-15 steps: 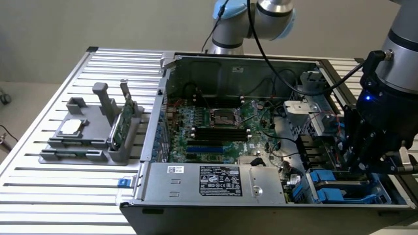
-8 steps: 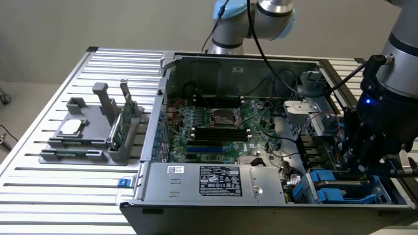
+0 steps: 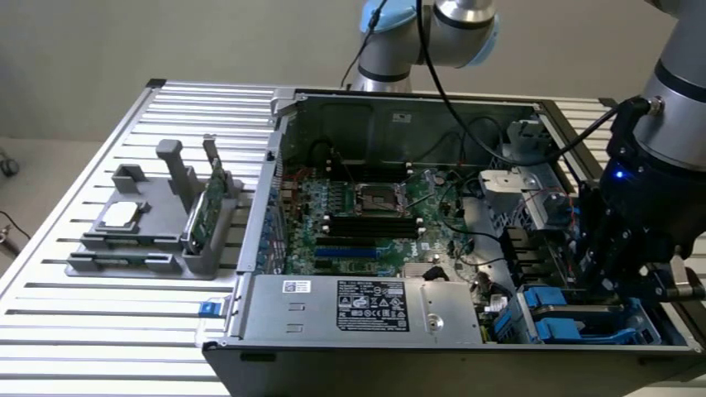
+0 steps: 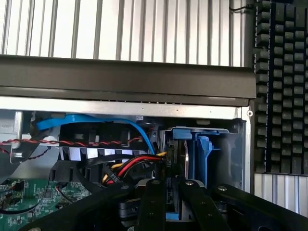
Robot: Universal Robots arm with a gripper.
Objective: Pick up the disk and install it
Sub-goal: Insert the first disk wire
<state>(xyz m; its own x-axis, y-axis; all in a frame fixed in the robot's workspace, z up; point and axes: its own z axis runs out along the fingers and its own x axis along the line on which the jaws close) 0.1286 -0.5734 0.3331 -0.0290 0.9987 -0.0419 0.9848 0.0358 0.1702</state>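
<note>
Where the blue plastic carrier rails show edge-on in the drive bay, that's the flat silver-grey hard drive in its blue frame, the disk, standing upright in the bay at the corner of the open grey metal computer case. In the exterior view blue carrier pieces sit in that same bay at the case's near corner, toward the exterior view's right.

The black two-finger gripper is right at the disk's edge, its black linkage fingers drawn close together around the thin edge of the drive. Looks clamped on the disk, contact point partly hidden by the linkage. In the exterior view the gripper is down inside the case over the bay.

Just beside the bay: a bundle of red, yellow and black power wires and a flat blue data cable arching over them. Green motherboard fills the case floor. Grey power supply with a white label runs along the near wall.

Outside the case, on the slatted aluminium table, a grey plastic parts holder carries a small square silver chip and a thin green circuit card standing on edge. A black keyboard lies on the table next to the case.
</note>
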